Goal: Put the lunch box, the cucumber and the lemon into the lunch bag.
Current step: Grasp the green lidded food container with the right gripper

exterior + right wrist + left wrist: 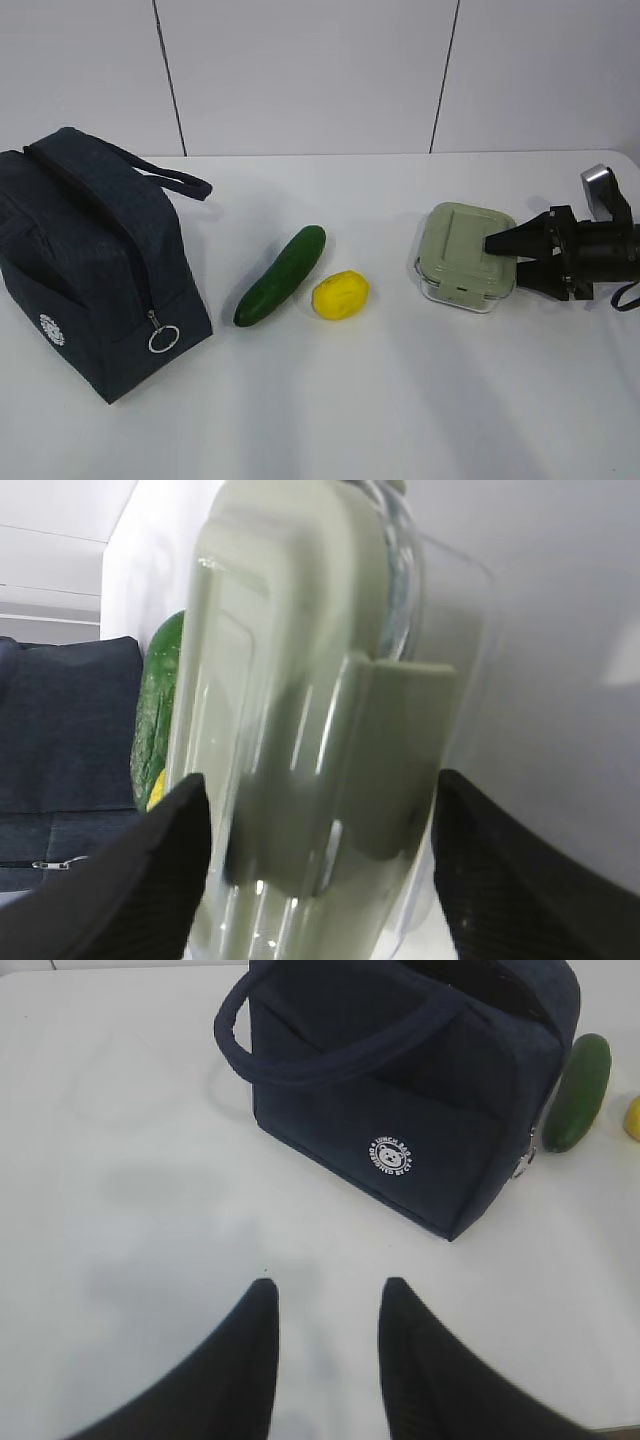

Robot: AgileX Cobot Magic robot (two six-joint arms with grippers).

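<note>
The lunch box (465, 255), clear glass with a sage-green lid, sits at the right of the table. My right gripper (505, 257) is open, its jaws straddling the box's right end; in the right wrist view the box (300, 680) fills the gap between the jaws (320, 780). The cucumber (282, 275) and the lemon (340, 294) lie side by side mid-table. The navy lunch bag (90, 270) stands at the left, its ring pull (163, 338) hanging at the front end. My left gripper (330, 1285) is open and empty above bare table, short of the bag (420, 1090).
The white table (400, 400) ends at a white panelled wall (300, 70) behind. The bag's loop handle (175, 180) sticks out toward the cucumber. The left arm does not show in the exterior view.
</note>
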